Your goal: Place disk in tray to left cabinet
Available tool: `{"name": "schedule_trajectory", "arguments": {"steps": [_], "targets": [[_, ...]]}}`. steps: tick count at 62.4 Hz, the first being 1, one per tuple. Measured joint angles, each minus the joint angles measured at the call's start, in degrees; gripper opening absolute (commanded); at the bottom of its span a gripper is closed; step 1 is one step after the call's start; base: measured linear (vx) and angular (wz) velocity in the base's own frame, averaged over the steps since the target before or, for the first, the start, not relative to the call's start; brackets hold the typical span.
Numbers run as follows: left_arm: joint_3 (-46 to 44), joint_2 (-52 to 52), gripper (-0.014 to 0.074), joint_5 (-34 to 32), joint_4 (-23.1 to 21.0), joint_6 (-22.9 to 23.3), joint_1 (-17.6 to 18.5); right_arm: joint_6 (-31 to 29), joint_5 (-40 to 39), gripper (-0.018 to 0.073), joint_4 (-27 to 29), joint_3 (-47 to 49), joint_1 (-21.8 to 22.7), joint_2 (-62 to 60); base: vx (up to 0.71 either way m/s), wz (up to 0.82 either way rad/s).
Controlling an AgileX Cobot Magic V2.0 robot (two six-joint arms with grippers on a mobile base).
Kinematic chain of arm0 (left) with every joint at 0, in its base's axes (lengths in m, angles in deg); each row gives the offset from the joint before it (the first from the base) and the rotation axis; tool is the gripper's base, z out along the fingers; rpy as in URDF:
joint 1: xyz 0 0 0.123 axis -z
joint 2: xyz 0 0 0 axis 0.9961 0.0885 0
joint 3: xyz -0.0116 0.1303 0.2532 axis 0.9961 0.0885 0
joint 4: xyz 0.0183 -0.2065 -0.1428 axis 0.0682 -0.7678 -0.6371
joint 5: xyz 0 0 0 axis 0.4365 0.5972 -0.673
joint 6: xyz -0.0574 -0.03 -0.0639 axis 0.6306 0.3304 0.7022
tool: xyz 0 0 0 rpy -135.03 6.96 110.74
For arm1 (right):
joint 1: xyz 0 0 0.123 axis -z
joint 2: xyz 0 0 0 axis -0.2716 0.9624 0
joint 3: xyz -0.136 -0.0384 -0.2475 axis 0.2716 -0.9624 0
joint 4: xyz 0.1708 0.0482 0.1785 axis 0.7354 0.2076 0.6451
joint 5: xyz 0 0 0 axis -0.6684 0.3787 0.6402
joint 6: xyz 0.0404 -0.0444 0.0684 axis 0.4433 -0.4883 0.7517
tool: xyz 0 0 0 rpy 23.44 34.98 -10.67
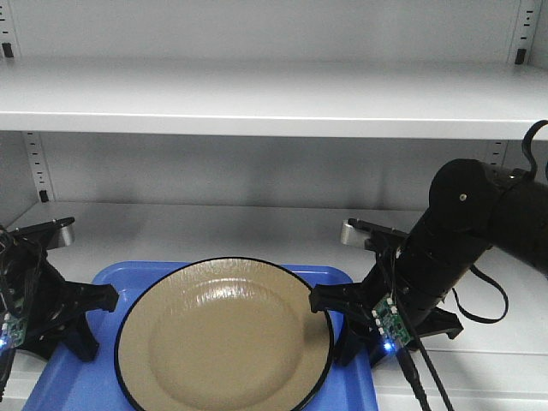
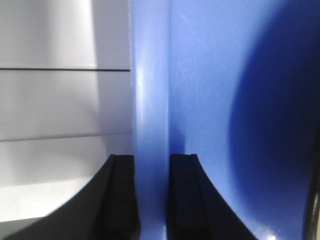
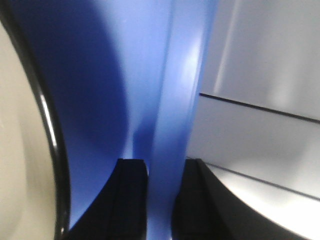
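Note:
The tan disk [image 1: 224,336] with its thin black rim lies in the blue tray [image 1: 111,276], filling most of it. The tray sits level just in front of the lower shelf of the pale grey cabinet [image 1: 274,98]. My left gripper [image 1: 101,317] is shut on the tray's left rim [image 2: 150,120]. My right gripper [image 1: 334,321] is shut on the tray's right rim [image 3: 175,115]. In the right wrist view the disk's black edge [image 3: 50,135] curves past the left finger [image 3: 131,200]. The disk's edge shows at the right of the left wrist view.
The cabinet's lower shelf [image 1: 214,227] stretches behind the tray, with an upper shelf above and peg-hole strips [image 1: 36,163] on the back wall. My grippers are at either side of the tray.

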Motion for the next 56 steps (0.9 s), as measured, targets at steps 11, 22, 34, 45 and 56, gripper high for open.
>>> {"name": "schedule_trajectory", "arguments": {"steps": [11,22,34,45,56], "targets": [[0.0,0.0,0.0,0.0,0.0,0.0,0.0,0.0,0.0,-0.0001,0.0,0.0,0.0,0.0,0.0,0.0],[0.0,0.0,0.0,0.0,0.0,0.0,0.0,0.0,0.0,-0.0001,0.0,0.0,0.0,0.0,0.0,0.0],[0.0,0.0,0.0,-0.9,0.0,0.0,0.0,-0.1,-0.2,-0.0001,-0.2,0.0,0.0,0.0,0.0,0.0],[0.0,0.0,0.0,-5.1,0.0,-0.1,0.0,-0.1,-3.0,-0.0001,-0.8,0.0,0.0,0.0,0.0,0.0],[0.0,0.3,0.0,-6.6,0.0,0.6,0.0,-0.3,-4.8,-0.0001,-1.1,0.0,0.0,0.0,0.0,0.0]]}}
